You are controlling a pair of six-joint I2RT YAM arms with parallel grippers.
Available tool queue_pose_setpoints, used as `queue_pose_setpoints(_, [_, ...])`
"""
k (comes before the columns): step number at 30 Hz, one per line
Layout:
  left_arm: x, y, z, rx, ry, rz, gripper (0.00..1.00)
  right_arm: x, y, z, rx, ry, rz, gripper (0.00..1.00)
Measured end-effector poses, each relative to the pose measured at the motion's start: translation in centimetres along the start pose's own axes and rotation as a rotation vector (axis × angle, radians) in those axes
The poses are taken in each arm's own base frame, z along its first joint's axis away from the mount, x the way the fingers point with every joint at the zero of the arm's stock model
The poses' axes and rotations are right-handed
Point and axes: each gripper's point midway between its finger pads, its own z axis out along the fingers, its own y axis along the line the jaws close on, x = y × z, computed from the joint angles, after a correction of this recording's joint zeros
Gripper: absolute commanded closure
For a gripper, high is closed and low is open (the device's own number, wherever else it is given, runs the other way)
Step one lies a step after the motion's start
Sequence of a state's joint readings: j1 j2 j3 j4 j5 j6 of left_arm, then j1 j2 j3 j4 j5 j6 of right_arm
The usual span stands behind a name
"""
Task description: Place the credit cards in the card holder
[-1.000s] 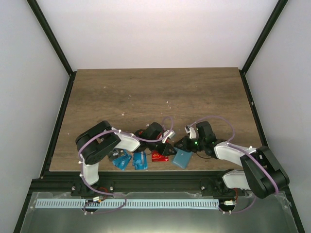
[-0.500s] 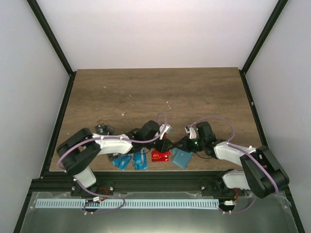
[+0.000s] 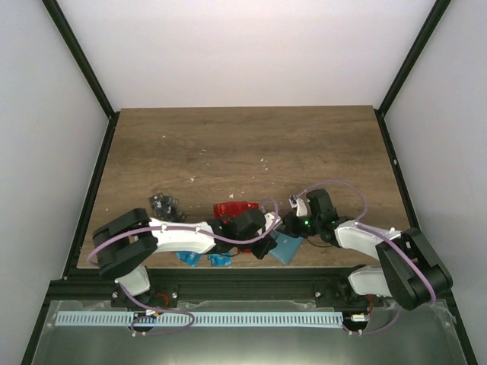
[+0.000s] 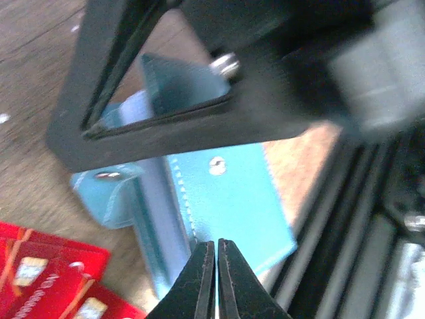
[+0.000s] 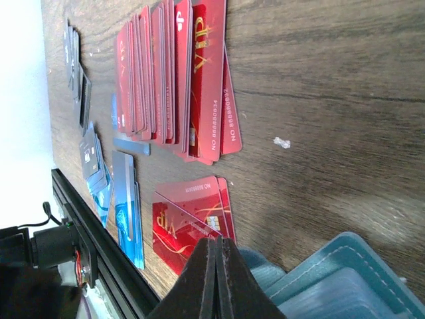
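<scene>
The teal card holder [image 3: 289, 249] lies near the table's front edge, its flap [image 4: 179, 83] raised. My left gripper [image 3: 266, 246] is shut, its tips [image 4: 217, 247] resting on the holder's [image 4: 232, 193] stitched seam; nothing shows between the jaws. My right gripper [image 3: 284, 226] is shut too, its tips [image 5: 218, 244] just over the holder's [image 5: 345, 286] left corner. A fan of red credit cards [image 5: 179, 80] lies beyond, and two more red cards [image 5: 192, 216] lie just before the tips. Blue cards [image 5: 126, 206] and dark cards [image 5: 83, 93] lie further left.
The black frame rail [image 3: 251, 277] runs right along the front edge behind the holder. From above, the red fan [image 3: 232, 209], blue cards [image 3: 190, 258] and dark cards [image 3: 161, 204] lie around my left forearm. The two wrists are close together.
My left arm has stretched right and forward, bringing its gripper onto the card holder and uncovering the red fan. Its jaws opened briefly and shut again. The right arm has stayed put.
</scene>
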State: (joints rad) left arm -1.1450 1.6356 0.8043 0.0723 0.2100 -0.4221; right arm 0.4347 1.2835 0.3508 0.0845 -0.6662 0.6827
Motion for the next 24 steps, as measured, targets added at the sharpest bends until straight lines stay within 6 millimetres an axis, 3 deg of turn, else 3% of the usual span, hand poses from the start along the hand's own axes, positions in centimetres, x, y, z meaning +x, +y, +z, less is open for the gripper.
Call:
queue_pose_setpoints(6, [2.2, 3.0, 2.0, -0.113, 0.058, -0.042, 0.96, -0.4, 1.0, -0.3, -0.01, -0.001, 0.003, 0.99])
queue_pose_setpoints(11, [1.8, 3.1, 2.2, -0.121, 0.034, -0.053, 0.96, 0.0, 1.6, -0.7, -0.011, 0.007, 0.014, 0.99])
queue_pose_setpoints(24, [1.5, 3.7, 2.4, -0.146, 0.011, -0.113, 0.96, 0.1, 0.6, -2.4, 0.085, -0.069, 0.1, 0.99])
